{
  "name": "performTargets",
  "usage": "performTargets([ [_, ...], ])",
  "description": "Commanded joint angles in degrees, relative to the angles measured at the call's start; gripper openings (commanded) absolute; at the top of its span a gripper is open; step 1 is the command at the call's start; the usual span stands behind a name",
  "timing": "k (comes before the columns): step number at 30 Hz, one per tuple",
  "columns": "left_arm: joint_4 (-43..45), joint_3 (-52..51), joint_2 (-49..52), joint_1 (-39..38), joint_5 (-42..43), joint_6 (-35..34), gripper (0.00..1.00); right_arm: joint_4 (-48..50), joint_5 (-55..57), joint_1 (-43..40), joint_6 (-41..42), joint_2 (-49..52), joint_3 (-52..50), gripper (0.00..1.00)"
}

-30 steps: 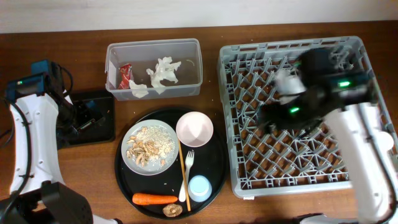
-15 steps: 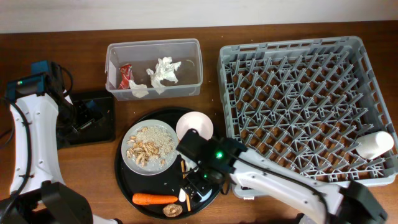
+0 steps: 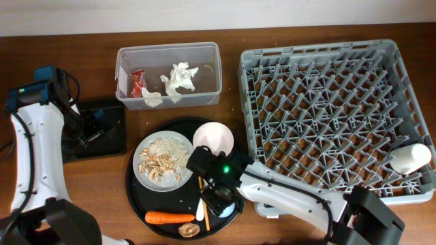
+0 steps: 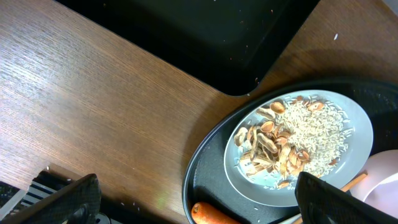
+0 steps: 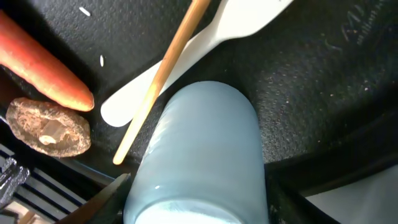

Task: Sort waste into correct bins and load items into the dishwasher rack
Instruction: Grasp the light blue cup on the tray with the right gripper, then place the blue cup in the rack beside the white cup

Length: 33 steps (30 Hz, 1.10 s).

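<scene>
Pale blue cup (image 5: 199,155) — beside white fork (image 5: 121,106), wooden stick (image 5: 163,71).

left claw (image 4: 199,208): jaws wide apart | right claw (image 5: 196,191): low, pointing down, jaws partly apart

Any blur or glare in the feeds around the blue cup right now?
Right wrist: pale blue cup sharp, mild sheen, no glare; fingers at the bottom edges dark and soft. Overhead: sharp, but right gripper covers the cup. Left wrist: crisp, evenly lit.
</scene>
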Motion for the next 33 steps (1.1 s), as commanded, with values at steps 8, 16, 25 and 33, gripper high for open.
performTargets([
  [8,-0.1,0.1,-0.8,0.1,0.0,-0.7,0.99,-18.6,5.0,-13.9,-1.5,-12.8,18.6,0.57],
  [16,0.1,0.1,-0.8,0.1,0.0,-0.7,0.99,-23.2,11.0,-64.4,-6.5,-14.3,29.6,0.57],
  [25,-0.1,0.1,-0.8,0.1,0.0,-0.7,0.99,-20.0,12.4,-84.9,-7.8,1.7,29.3,0.56],
  [33,-0.1,0.1,-0.8,0.1,0.0,-0.7,0.99,-19.4,15.5,-86.3,-7.6,8.3,28.1,0.56],
])
